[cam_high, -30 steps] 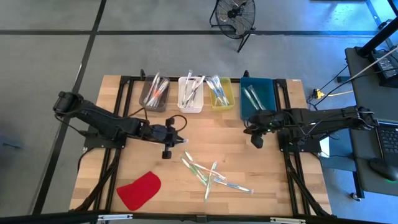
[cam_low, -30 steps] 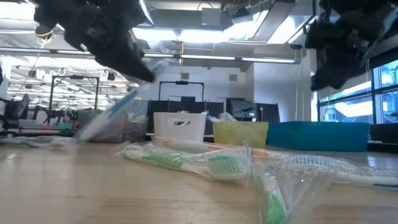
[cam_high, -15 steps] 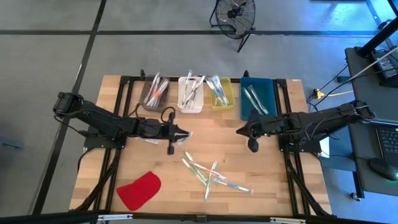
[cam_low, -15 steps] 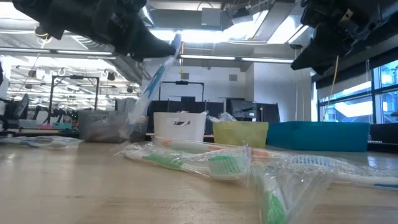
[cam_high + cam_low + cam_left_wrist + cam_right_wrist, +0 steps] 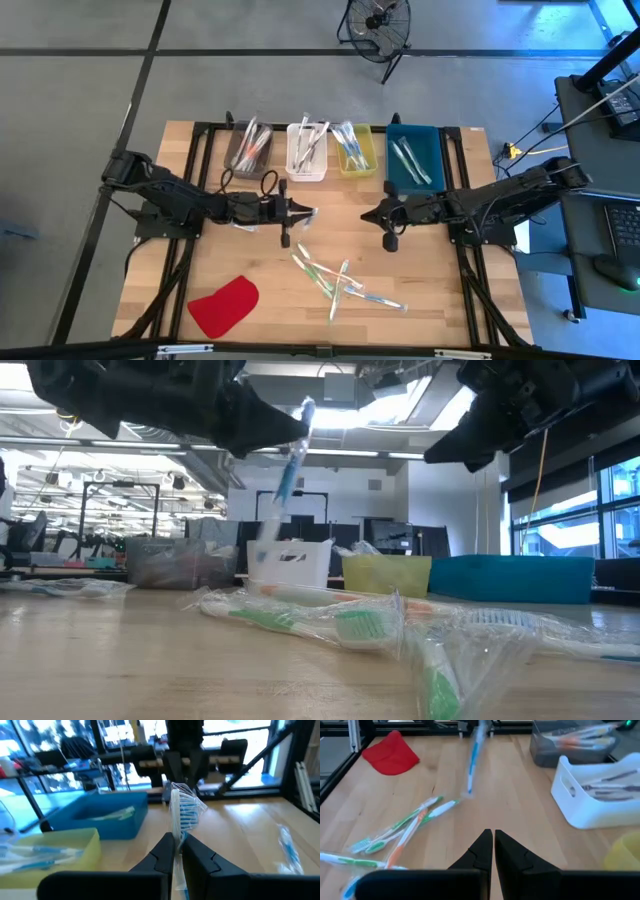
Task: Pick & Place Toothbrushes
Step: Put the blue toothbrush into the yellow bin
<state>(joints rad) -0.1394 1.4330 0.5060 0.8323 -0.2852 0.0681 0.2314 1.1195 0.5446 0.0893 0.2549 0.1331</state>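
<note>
My left gripper [image 5: 303, 212] reaches level over the table's middle from the left, shut on a blue toothbrush [image 5: 283, 480] in a clear wrapper. That toothbrush also shows in the right wrist view [image 5: 472, 762]. My right gripper [image 5: 366, 216] faces it from the right, shut and holding nothing [image 5: 493, 840]. Several wrapped toothbrushes [image 5: 335, 280] lie crossed in a heap on the wood nearer the front edge. Along the far edge stand a grey bin [image 5: 248, 152], a white bin [image 5: 306, 155], a yellow bin [image 5: 356, 152] and a blue bin [image 5: 412, 160], each with toothbrushes lying in it. My left gripper pinches the blue toothbrush between its two fingers [image 5: 167, 851], just below the bristle head [image 5: 186, 815]. The fingers come level from the table's left and lie across the brush. It is lifted clear and hangs slanting below the fingers, handle end [image 5: 265, 545] lowest.
A flat red piece [image 5: 223, 305] lies at the near left. Bare wood stretches between the heap and the bins. Black frame rails run along the table's left and right sides.
My left gripper has tipped up from pointing downward to level and edged toward the table's right. The blue toothbrush has swung from slanting low to hanging high, steeper. My right gripper has gone from beside the blue bin toward the table's middle, turning as it went.
</note>
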